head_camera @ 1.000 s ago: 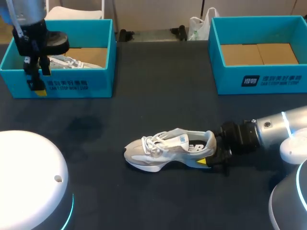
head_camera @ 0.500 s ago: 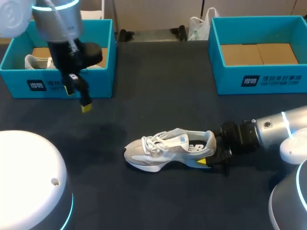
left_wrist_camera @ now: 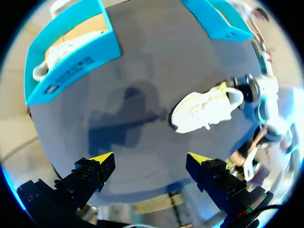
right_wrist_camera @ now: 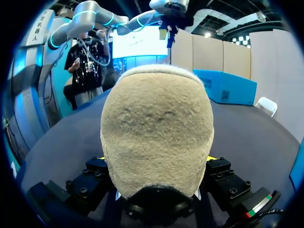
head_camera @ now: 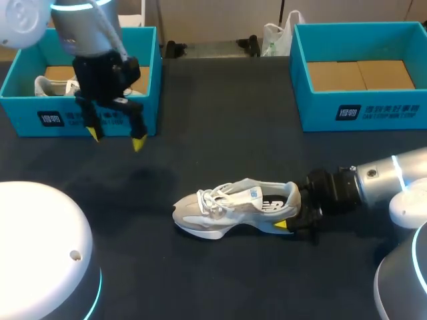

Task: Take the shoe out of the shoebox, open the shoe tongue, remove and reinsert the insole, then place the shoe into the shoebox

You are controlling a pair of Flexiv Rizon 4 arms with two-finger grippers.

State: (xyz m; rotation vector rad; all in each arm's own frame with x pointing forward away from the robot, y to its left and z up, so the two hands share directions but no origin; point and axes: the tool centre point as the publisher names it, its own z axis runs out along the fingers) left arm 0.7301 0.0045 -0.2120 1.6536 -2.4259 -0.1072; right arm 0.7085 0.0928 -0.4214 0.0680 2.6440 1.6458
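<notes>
Fingers of our left gripper are spread wide with nothing between them, above the table just in front of the left shoebox, which holds another shoe. Mid-table, the shoe stands on its sole. Our right gripper clamps its heel from both sides. The right shoebox sits well apart.

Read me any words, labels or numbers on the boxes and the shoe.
Front wall of the left shoebox: white logo and two lines of print, too small to read.
Front wall of the right shoebox: same print, too small to read.
Side of the shoe: a logo, no legible words.
</notes>
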